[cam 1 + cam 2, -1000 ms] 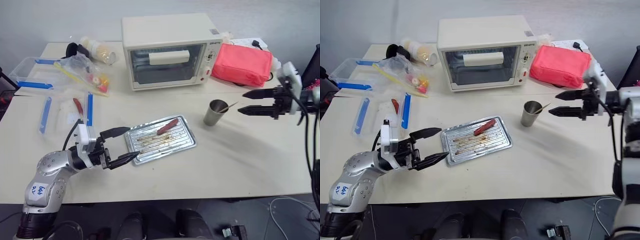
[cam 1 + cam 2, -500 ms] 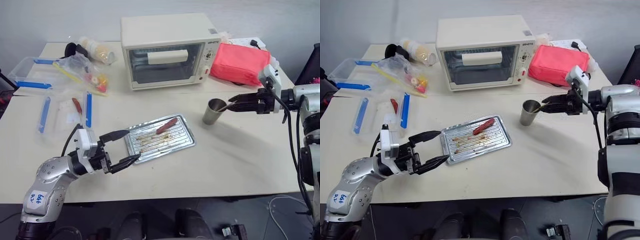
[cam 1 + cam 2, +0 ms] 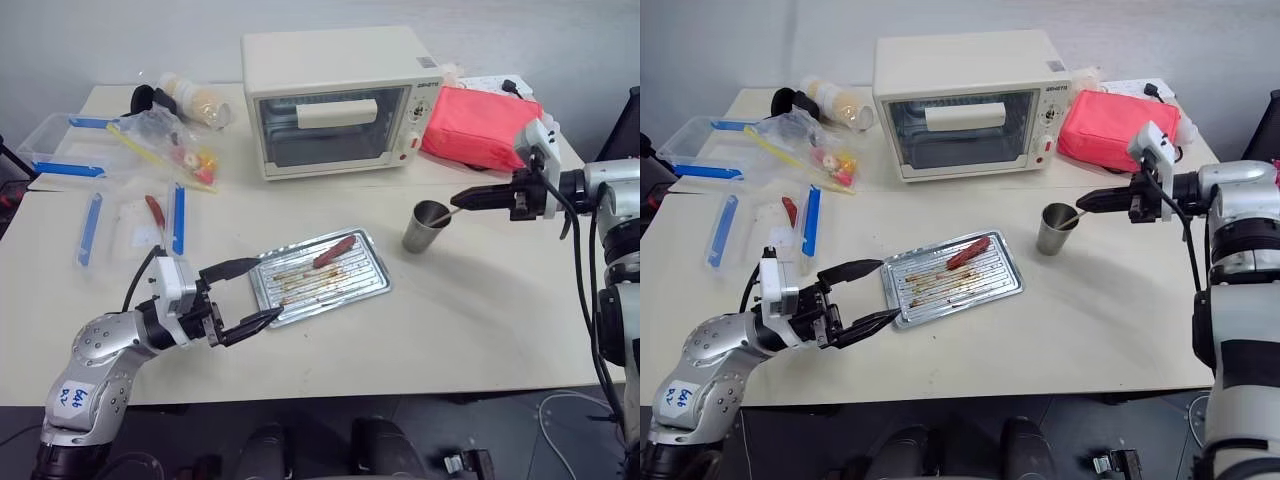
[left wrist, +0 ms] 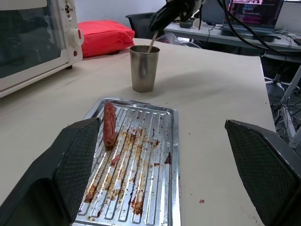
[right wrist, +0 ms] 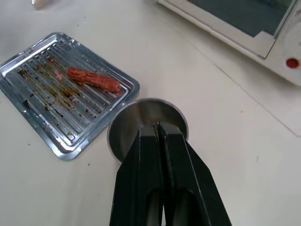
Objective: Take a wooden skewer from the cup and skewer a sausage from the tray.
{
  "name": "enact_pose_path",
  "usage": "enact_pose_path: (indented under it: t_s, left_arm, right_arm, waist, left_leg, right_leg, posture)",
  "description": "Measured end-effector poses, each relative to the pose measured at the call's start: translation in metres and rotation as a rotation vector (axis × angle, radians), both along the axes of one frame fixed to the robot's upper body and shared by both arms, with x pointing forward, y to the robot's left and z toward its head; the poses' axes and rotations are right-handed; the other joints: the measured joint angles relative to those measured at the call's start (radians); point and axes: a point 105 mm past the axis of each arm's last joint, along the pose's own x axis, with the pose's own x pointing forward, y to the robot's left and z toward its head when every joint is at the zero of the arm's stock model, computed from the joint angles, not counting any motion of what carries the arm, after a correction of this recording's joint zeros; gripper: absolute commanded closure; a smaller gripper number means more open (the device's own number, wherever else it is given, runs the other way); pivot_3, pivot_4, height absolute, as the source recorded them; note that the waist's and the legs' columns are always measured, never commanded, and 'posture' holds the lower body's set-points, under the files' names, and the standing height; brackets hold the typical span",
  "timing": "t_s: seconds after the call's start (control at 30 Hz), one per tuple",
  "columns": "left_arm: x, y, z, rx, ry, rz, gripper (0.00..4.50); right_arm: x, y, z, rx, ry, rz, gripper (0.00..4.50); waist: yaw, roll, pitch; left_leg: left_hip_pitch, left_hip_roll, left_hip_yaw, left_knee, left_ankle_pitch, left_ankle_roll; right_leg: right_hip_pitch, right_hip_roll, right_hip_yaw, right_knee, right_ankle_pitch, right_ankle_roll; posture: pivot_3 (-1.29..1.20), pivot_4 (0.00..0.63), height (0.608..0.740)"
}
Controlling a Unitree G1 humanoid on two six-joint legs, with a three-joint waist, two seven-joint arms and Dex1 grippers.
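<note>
wooden skewer [image 3: 452,211] in right tool [image 3: 458,199]

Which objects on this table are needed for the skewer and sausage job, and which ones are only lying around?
Needed: wooden skewer, pinched by the right gripper; cup; sausage; tray; left gripper, open at the tray's edge.

Lying around: toaster oven; red pouch; plastic boxes.

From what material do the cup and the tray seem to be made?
The cup looks like brushed steel: dull grey with soft vertical reflections. The tray looks like thin pressed metal, perhaps aluminium or steel: bright silver, ribbed floor, brown grease streaks.
</note>
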Motion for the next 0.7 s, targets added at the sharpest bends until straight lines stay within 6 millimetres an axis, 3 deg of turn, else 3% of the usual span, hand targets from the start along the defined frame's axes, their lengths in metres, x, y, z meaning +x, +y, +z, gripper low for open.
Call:
enact_pose_path:
  t_s: [0.33, 0.5, 0.6, 0.7]
  left_arm:
    - [0.006, -0.004, -0.001, -0.025, -0.012, -0.005, 0.00]
    - [0.005, -0.008, 0.000, -0.088, 0.035, -0.035, 0.00]
    - [0.009, -0.015, 0.005, -0.127, 0.025, -0.044, 0.00]
    - [0.020, -0.027, 0.013, -0.208, -0.020, -0.028, 0.00]
  right_arm:
    - [-0.016, 0.006, 0.060, 0.061, -0.081, 0.046, 4.48]
    - [-0.039, 0.029, 0.094, 0.249, -0.032, 0.175, 4.48]
    - [-0.054, 0.043, 0.097, 0.366, 0.045, 0.281, 4.48]
    - [-0.066, 0.068, 0.079, 0.483, 0.178, 0.432, 4.48]
  waist:
    - [0.001, 0.001, 0.001]
    - [0.001, 0.001, 0.001]
    - [0.003, 0.001, 0.001]
    - [0.009, 0.001, 0.001]
  left_leg:
    - [-0.001, 0.000, 0.000, 0.000, 0.000, 0.000]
    - [-0.001, 0.001, -0.001, 0.000, 0.000, 0.000]
    - [-0.001, 0.001, -0.002, 0.000, 0.000, 0.000]
    - [-0.001, 0.000, -0.004, 0.001, 0.000, 0.000]
  right_leg:
    - [-0.001, 0.000, 0.000, 0.000, 0.000, 0.000]
    - [-0.001, -0.001, 0.000, 0.000, 0.000, 0.000]
    - [0.000, -0.001, 0.000, 0.000, 0.000, 0.000]
    - [0.002, -0.001, -0.001, -0.001, 0.000, 0.001]
  posture:
    - [0.00, 0.150, 0.740]
    - [0.00, 0.150, 0.740]
    - [0.00, 0.150, 0.740]
    - [0.00, 0.150, 0.740]
